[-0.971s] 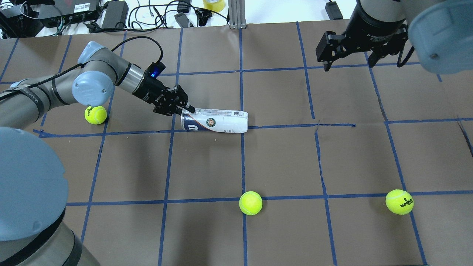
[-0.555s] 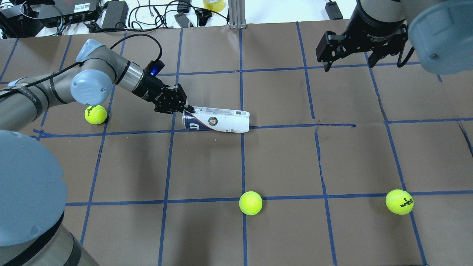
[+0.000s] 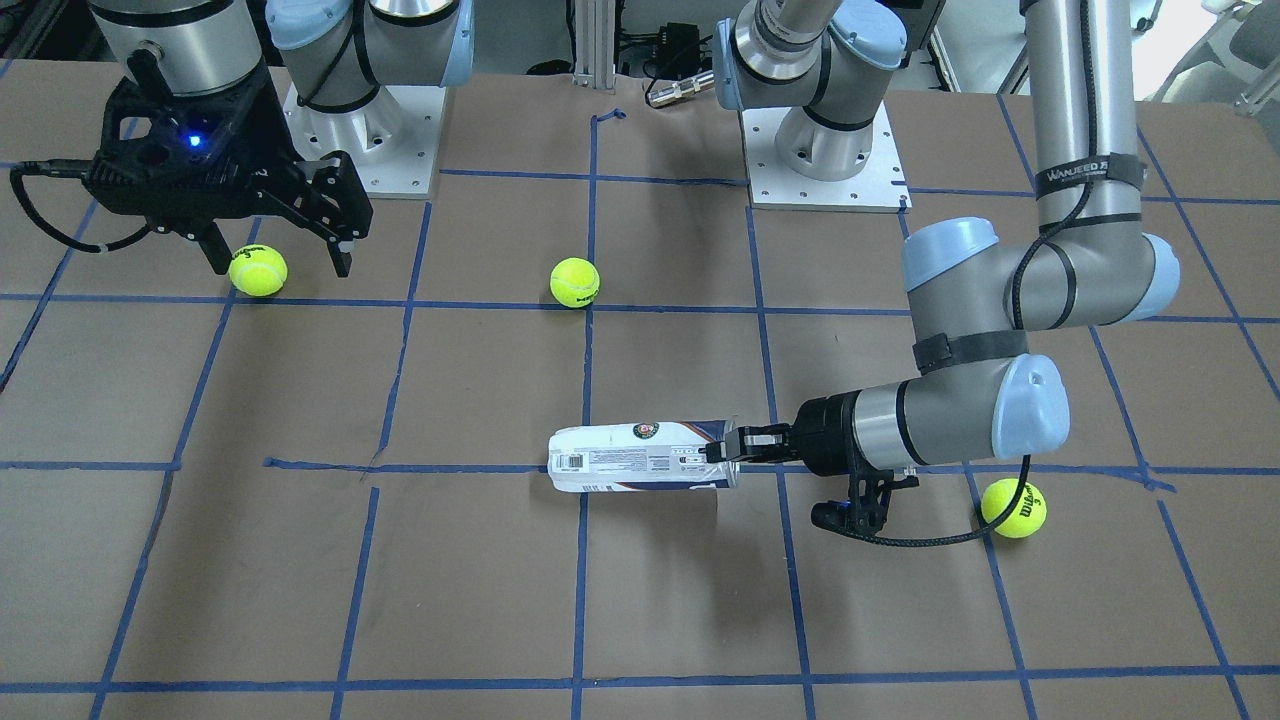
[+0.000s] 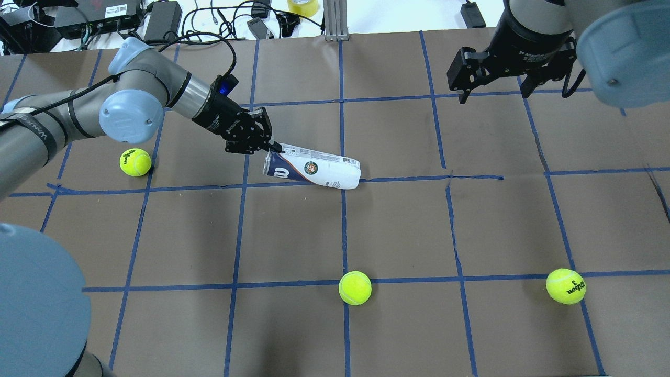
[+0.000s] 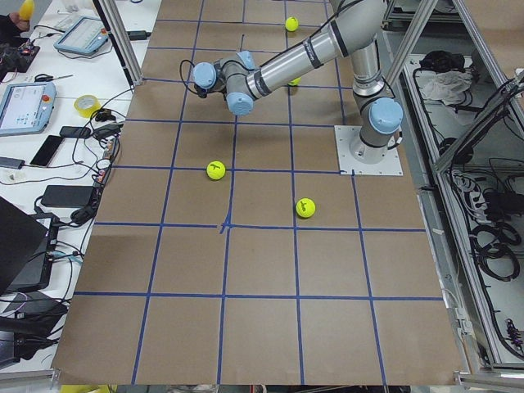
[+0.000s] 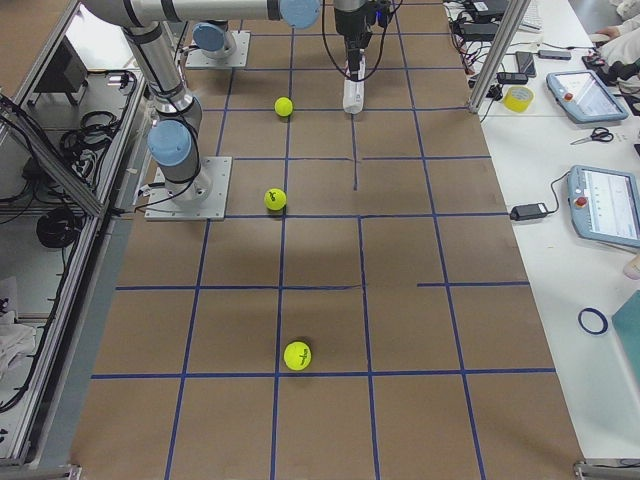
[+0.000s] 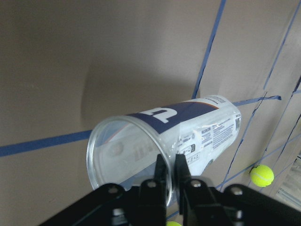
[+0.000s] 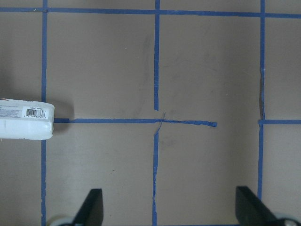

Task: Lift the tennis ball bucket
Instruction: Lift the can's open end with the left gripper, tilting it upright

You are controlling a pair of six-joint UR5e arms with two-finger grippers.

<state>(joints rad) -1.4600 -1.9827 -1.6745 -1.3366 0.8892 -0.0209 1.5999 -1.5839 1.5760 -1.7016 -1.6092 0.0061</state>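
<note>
Where the left pincer (image 7: 169,165) fills the bottom of its own wrist view, its two fingers stand nearly together with only the clear wall of the tennis ball bucket (image 7: 188,136) between them. One finger is inside the open mouth and one outside, nipping the rim. Straight ahead of the pincer the bucket stretches away on its side, navy band and white label uppermost. Its mouth end looks raised above the desk (image 7: 70,56), with a shadow beneath. Whether the closed far end touches the brown paper is hard to tell. Beyond that end lies a tennis ball (image 7: 262,175), small in the frame. Well past the bucket's far end hangs the right pincer (image 4: 493,94), fingers spread wide and holding nothing. Its wrist view has its fingertips at the bottom and shows only the bucket's barcoded end at the frame's edge. In the exterior left view the bucket cannot be made out past the arm.
</note>
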